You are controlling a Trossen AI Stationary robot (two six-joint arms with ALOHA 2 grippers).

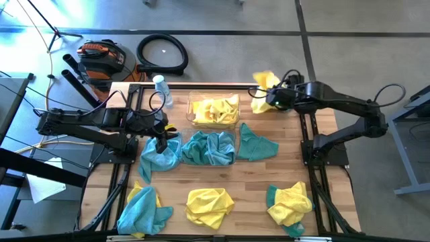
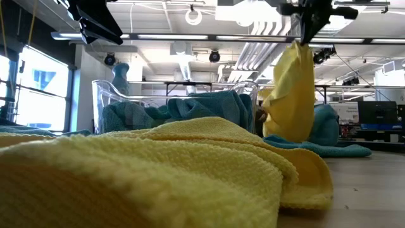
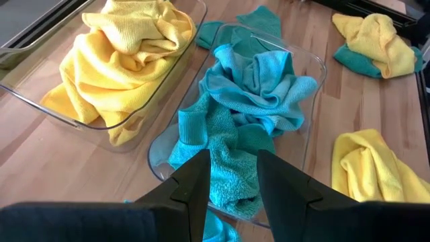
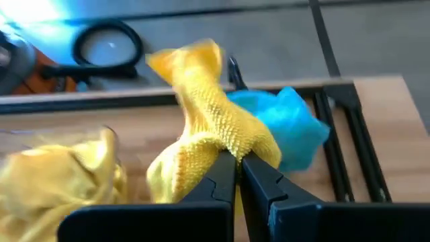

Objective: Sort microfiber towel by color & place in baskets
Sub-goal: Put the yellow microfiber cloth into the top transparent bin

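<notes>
Two clear baskets stand mid-table. The far basket (image 1: 191, 101) holds yellow towels (image 3: 121, 54). The near basket (image 3: 316, 64) holds teal towels (image 3: 259, 94). One teal towel (image 3: 225, 158) lies on the table left of that basket. My left gripper (image 3: 234, 161) hovers open above this towel, one finger to each side of it. My right gripper (image 1: 272, 94) is raised at the table's far right, shut on a yellow towel (image 2: 292, 88). A teal towel (image 4: 289, 121) lies on the table beyond it. My right gripper pinches a bunched part of the yellow towel (image 4: 225, 142) between its two fingers, which slant downward. How many layers, I cannot tell. The towel hangs slack below the gripper (image 2: 310, 28). Whether its lower end (image 2: 278, 130) clears the table cannot be told.
Loose towels lie on the table: a teal one (image 1: 256, 144) right of the near basket and mixed yellow and teal heaps (image 1: 144, 208), (image 1: 208, 205), (image 1: 290, 202) along the near edge. A clear bottle (image 1: 161, 89) stands at the far left. A yellow towel (image 2: 158, 171) fills the low view's foreground.
</notes>
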